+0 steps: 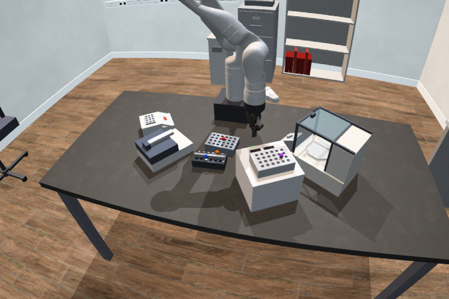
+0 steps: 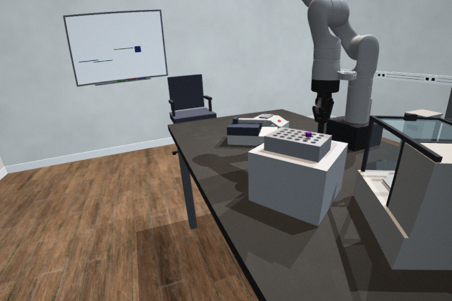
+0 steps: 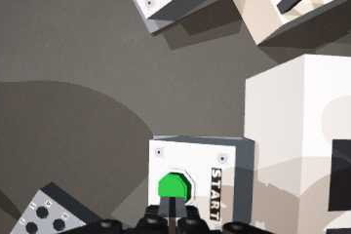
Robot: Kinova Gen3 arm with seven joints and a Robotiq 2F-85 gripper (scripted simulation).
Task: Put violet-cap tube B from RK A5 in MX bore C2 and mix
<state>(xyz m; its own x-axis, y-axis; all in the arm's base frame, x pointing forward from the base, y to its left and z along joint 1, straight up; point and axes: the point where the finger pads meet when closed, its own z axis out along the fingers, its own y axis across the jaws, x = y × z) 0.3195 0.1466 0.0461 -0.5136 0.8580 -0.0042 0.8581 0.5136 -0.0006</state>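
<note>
The mixer [image 1: 270,176] is a white box with a grey bored block [image 2: 297,142] on top. Tube B with its violet cap [image 1: 280,155] stands in a bore of that block and also shows in the exterior view [image 2: 308,133]. My gripper [image 1: 254,132] is shut and empty, pointing down over the mixer's side that faces the arm base. In the wrist view the shut fingertips [image 3: 172,209] lie over the lower edge of the green START key [image 3: 174,186]. I cannot tell whether they touch it. A small green spot [image 1: 252,146] shows at the mixer's far edge.
The grey tube rack [image 1: 222,142] holds a red-capped tube [image 1: 223,137]; its corner shows in the wrist view [image 3: 42,216]. The dark magnet block [image 1: 209,159] holds blue- and orange-capped tubes. The glass-walled balance [image 1: 329,147] stands close to the mixer. The spectrophotometer [image 1: 163,147] stands further left.
</note>
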